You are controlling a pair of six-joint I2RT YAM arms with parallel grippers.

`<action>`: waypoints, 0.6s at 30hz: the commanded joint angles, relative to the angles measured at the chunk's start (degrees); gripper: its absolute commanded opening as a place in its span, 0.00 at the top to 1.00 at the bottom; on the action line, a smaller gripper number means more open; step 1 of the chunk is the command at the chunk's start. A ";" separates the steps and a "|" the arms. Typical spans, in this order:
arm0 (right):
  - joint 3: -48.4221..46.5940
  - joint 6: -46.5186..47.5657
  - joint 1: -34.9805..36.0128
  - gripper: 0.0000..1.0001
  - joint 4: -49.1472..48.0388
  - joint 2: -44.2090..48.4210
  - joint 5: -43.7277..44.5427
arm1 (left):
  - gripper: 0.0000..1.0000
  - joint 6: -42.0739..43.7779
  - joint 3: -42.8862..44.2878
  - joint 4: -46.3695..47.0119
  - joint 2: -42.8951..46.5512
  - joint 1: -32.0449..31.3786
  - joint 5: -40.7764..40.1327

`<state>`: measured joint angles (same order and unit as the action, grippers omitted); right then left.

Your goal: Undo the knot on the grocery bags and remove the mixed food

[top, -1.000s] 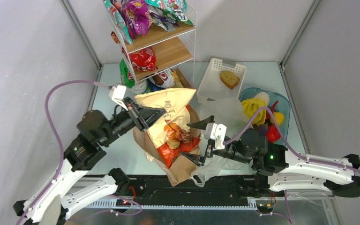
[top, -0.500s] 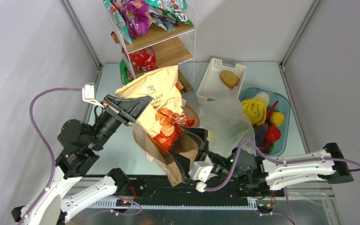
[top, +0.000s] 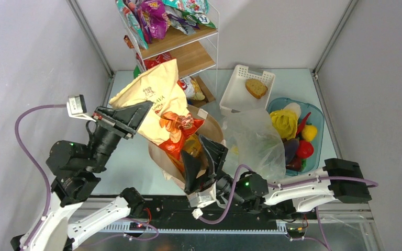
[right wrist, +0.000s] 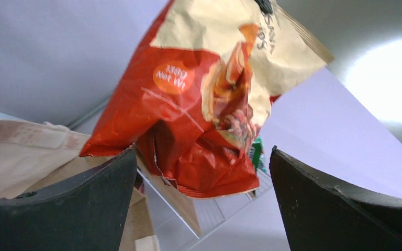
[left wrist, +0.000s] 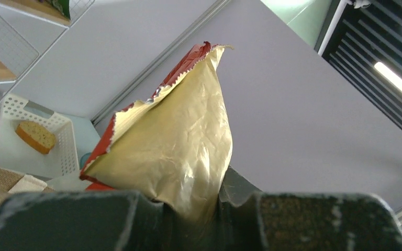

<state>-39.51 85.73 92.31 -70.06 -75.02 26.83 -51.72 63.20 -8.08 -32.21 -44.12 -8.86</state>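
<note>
Pale green tabletop (top: 131,162), grey walls all round, and the big cream-and-red snack packet (top: 157,99) is on the rise! A second ago it lay slumped in the mouth of the brown paper bag (top: 213,132); now it has been hauled up and away to the left. Its lower red end hangs just over the bag's opening. That looks like one more item of food nearly out, though it has not been set down yet.

The left pincer (top: 137,115) has not budged its grip. The jaws are nearly closed, nipping the packet's left side, and the left wrist view shows the foil squeezed tight between them.

The right arm has swung round along the near edge. The right pincer (top: 203,163) sits at the bag's mouth with jaws spread as wide as they go, holding nothing. From its own camera the packet dangles above and between the fingers, seemingly untouched.

Off to the right, the clear plastic bag (top: 254,141) lies slack beside the blue tub (top: 318,123), where vegetables and fruit already sit.
</note>
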 commanded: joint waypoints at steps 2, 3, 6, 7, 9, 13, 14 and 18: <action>-0.31 7.33 -0.64 0.01 -10.77 -0.95 1.45 | 1.00 -0.13 5.94 2.10 -0.36 0.04 -2.96; -0.31 8.18 -0.66 0.01 -10.78 -1.15 1.46 | 1.00 0.07 6.27 2.06 -0.51 0.07 -3.03; -0.30 9.42 -0.77 0.01 -10.90 -2.34 1.61 | 1.00 0.63 8.02 1.89 -1.16 0.08 -3.24; -0.31 9.73 -0.85 0.01 -11.42 -2.77 1.67 | 1.00 0.96 8.66 1.82 -1.26 0.08 -3.16; -0.31 10.18 -1.01 0.01 -12.07 -3.16 1.68 | 1.00 0.62 8.78 1.69 -1.43 0.03 -2.69; -0.92 10.88 -1.84 0.01 -12.43 -3.67 1.06 | 1.00 -2.19 6.91 1.35 -0.92 0.04 -0.81; -1.45 11.00 -2.26 0.01 -12.49 -3.83 1.08 | 1.00 -2.61 6.62 1.34 -0.84 0.06 -0.08; -3.31 12.53 -3.49 0.01 -13.69 -5.45 0.45 | 1.00 -5.40 5.22 1.26 -0.98 0.08 1.97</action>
<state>-39.66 96.03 89.97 -76.73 -79.33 28.01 -53.10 68.95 -9.63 -32.69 -44.12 -9.30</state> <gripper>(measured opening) 0.993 0.211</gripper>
